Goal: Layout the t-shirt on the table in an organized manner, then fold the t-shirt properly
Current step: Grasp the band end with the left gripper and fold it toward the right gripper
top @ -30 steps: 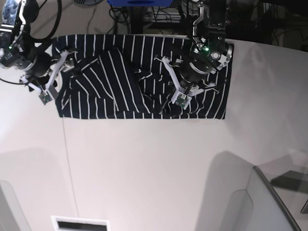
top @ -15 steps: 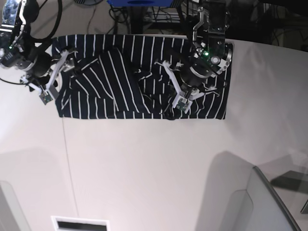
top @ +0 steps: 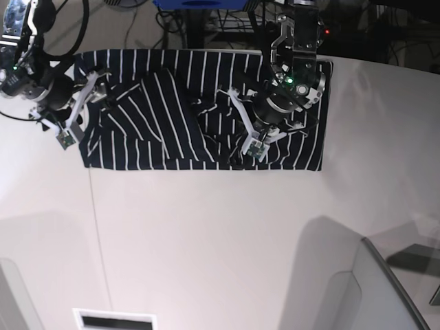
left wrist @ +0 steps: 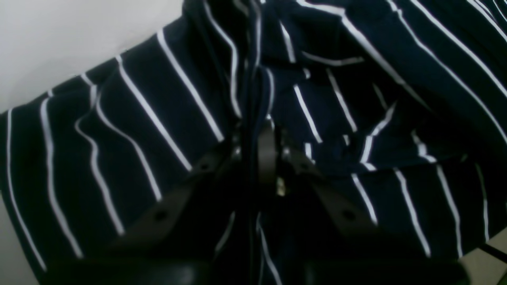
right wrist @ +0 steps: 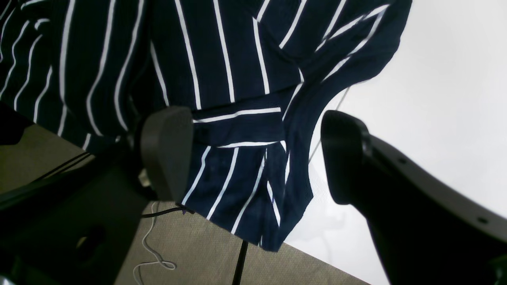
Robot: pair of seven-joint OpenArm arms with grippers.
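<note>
t-shirt (top: 199,110): lies along the far edge of the table (top: 220,234), spread wide but rumpled; its far hem meets the table's back edge, and in the right wrist view a corner hangs just past that edge. Diagonal folds left of centre, a bunched ridge near the middle.
t-shirt, left wrist view (left wrist: 356,99): fabric pulled up into a vertical pleat running straight into the jaws; stripes converge on it.
t-shirt, right wrist view (right wrist: 237,79): a sleeve or corner flap with a folded band hangs between the two fingers, not pinched by either.
left gripper (top: 256,132): over the shirt's right-centre part, tips held above the table. In its own wrist view (left wrist: 255,152) the jaws are pressed together, clamped on the raised pleat of the t-shirt.
right gripper (top: 81,103): at the shirt's left end, by the sleeve. In its wrist view (right wrist: 257,154) the fingers (right wrist: 168,150) stand wide apart, released, cloth showing between them with bare table behind.
table, seam: thin line runs from the shirt's near-left corner toward the near edge.
containers: a pale bin-like rim (top: 385,282) at the near right corner; contents hidden from view.
slot (top: 115,320): white-framed dark opening at the near left edge; inside too dark to tell.
</note>
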